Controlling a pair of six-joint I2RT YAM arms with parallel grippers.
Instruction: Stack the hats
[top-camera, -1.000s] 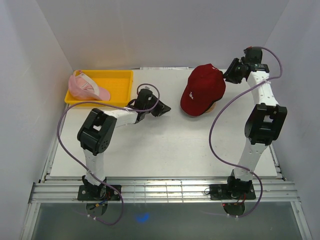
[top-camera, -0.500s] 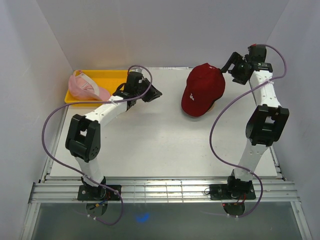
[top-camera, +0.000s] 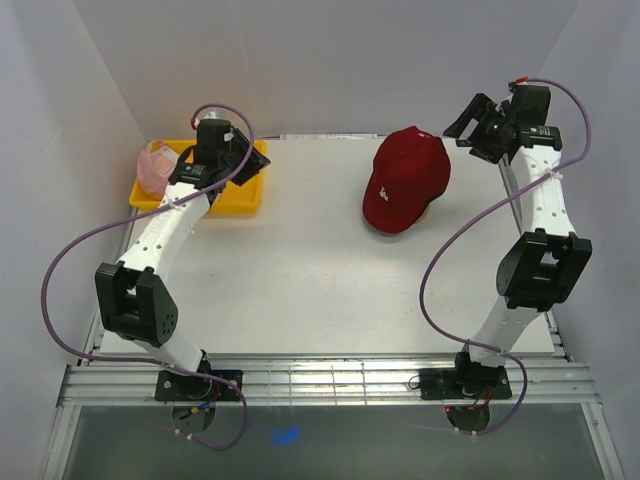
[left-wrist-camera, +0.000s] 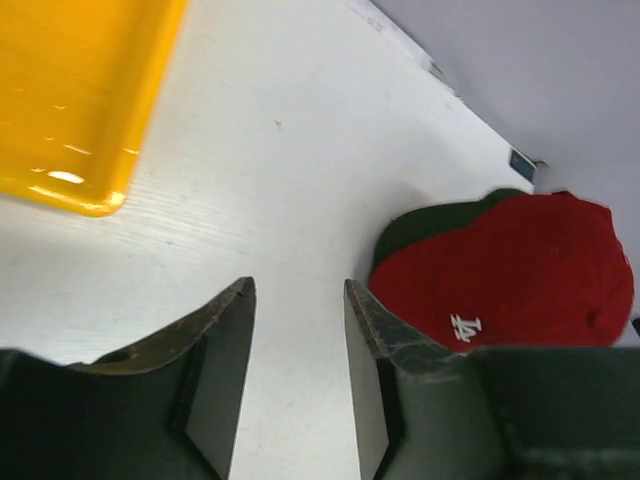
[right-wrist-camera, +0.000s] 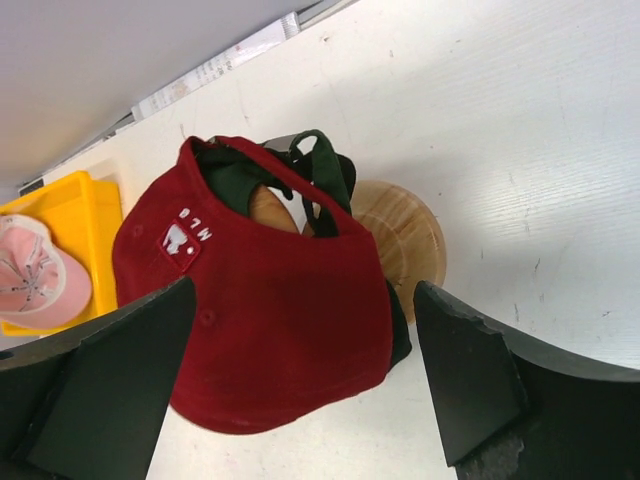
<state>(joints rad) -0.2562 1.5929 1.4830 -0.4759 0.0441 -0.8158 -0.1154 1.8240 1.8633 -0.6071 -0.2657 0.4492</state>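
Red cap (top-camera: 405, 180) covers a green cap (left-wrist-camera: 432, 222) at upper right; left end effector (left-wrist-camera: 298, 290) half open, right end effector (right-wrist-camera: 302, 292) wide, both empty

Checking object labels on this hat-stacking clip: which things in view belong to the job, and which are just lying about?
Belong to the job: dark red hat; dark green hat beneath it; pink hat.
Just lying about: wooden stand under the two stacked hats; yellow tray holding the pink one.
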